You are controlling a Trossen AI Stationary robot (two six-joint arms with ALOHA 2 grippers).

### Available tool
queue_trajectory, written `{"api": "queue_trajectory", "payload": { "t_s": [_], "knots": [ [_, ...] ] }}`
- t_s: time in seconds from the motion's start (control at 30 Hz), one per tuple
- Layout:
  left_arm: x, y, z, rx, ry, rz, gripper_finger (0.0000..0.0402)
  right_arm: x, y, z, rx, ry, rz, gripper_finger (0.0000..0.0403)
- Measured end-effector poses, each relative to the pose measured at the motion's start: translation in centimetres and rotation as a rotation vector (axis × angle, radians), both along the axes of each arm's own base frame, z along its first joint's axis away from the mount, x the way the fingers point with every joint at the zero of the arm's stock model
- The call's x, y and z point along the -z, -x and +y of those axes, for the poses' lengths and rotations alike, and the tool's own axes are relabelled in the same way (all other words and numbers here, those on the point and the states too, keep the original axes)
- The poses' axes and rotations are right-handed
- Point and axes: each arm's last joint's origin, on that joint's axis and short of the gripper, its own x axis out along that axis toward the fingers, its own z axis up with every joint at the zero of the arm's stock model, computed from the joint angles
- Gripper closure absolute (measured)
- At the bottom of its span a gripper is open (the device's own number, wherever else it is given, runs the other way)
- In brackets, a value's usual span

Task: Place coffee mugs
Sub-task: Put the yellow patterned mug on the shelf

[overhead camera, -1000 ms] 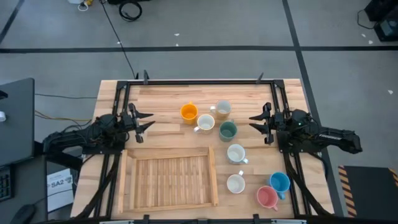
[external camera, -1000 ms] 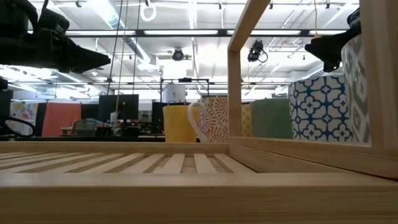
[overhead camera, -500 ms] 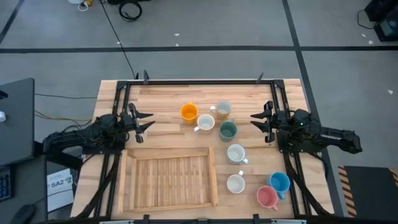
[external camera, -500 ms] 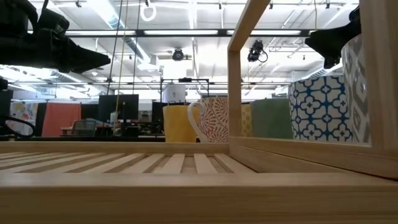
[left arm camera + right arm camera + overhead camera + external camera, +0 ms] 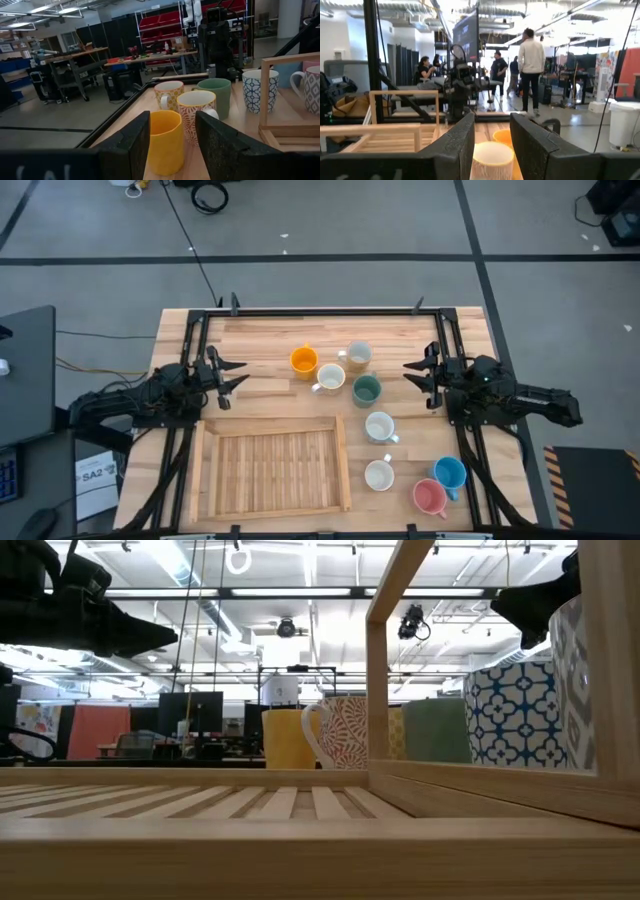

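Several coffee mugs stand upright on their bases on the table's right half: an orange one (image 5: pixel 304 360), a dark green one (image 5: pixel 366 389), white ones (image 5: pixel 379 426), a blue one (image 5: pixel 450 472) and a pink one (image 5: pixel 429 497). My left gripper (image 5: pixel 232 376) hovers open at the table's left, pointing level toward the orange mug (image 5: pixel 165 140), clear of it. My right gripper (image 5: pixel 415 376) hovers open at the right, facing the mugs, with a pale mug (image 5: pixel 492 160) ahead of it. Nothing sits between either pair of fingers.
A slatted wooden tray (image 5: pixel 205 470) with a raised frame lies at the near left, between the arms and the near edge. Black rails (image 5: pixel 320 311) run along the table's far and side edges. People stand in the room beyond the table.
My right gripper has tipped its fingertips slightly upward while staying in place. The mugs and my left gripper have kept still.
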Motion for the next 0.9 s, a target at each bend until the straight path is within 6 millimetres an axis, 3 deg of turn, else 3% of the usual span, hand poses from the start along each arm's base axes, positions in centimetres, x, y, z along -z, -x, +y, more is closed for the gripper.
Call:
{"api": "queue_trajectory", "payload": {
  "t_s": [0.37, 0.53, 0.7, 0.9],
  "knots": [
    [0.0, 0.0, 0.0, 0.000, 0.000, 0.000, 0.0237, -2.9, 1.2, 0.3, -0.031, 0.053, -0.320, 0.0271],
    [0.0, 0.0, 0.0, 0.000, 0.000, -0.001, 0.0237, -4.3, 1.7, 0.0, 0.019, -0.161, -0.426, 0.0271],
    [0.0, 0.0, 0.0, 0.000, 0.000, -0.001, 0.0237, -6.8, 0.9, -0.3, 0.064, -0.273, -0.325, 0.0271],
    [0.0, 0.0, 0.0, 0.000, 0.000, -0.001, 0.0237, -11.1, -1.7, -1.2, 0.194, -0.241, -0.169, 0.0271]
  ]
}}
